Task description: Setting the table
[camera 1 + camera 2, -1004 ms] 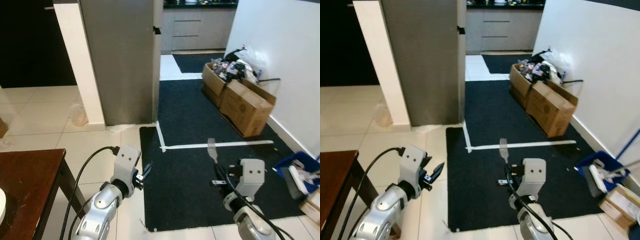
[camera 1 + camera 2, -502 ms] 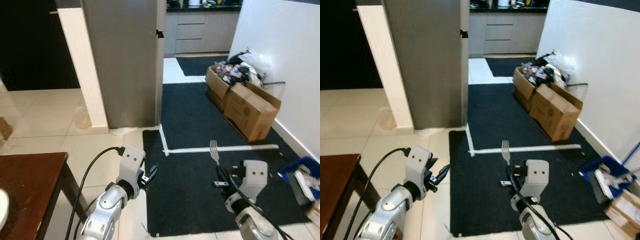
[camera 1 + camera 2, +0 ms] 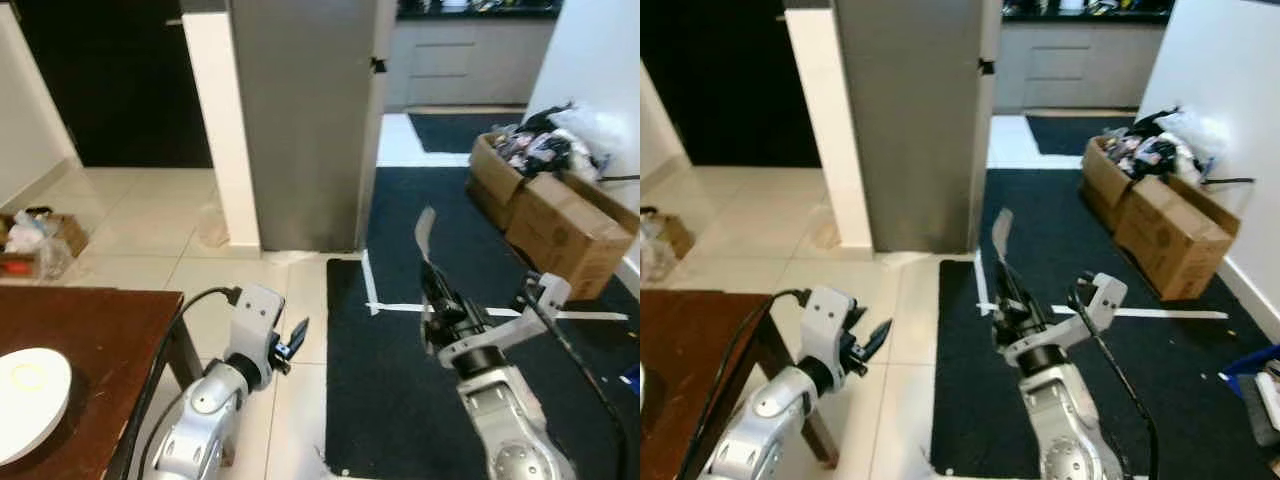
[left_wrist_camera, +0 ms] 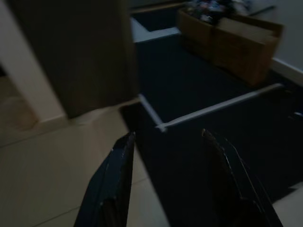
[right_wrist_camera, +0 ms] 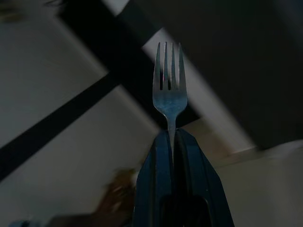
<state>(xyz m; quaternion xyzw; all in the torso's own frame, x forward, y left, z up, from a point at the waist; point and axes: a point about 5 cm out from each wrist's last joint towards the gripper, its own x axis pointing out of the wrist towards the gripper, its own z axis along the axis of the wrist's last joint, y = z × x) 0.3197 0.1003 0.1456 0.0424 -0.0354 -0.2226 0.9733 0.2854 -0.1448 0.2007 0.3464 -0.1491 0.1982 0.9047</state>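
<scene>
Steel fork (image 5: 169, 97) clamped upright in right end effector (image 5: 171, 142); tines project beyond fingertips.

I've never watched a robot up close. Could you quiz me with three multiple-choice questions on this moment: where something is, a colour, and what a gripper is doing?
1. Where is the round white plate?
A. on the dark brown wooden table
B. on the black rug
C. in a box

2. What colour are the cardboard boxes by the wall?
A. blue
B. brown
C. white

3. The right gripper is
A. open and empty
B. shut on the silver metal fork
C. gripping a cup

Answers: 1 A, the plate rests on the tabletop; 2 B, plain brown cardboard; 3 B, its fingers pinch the fork's handle, tines pointing up.
</scene>
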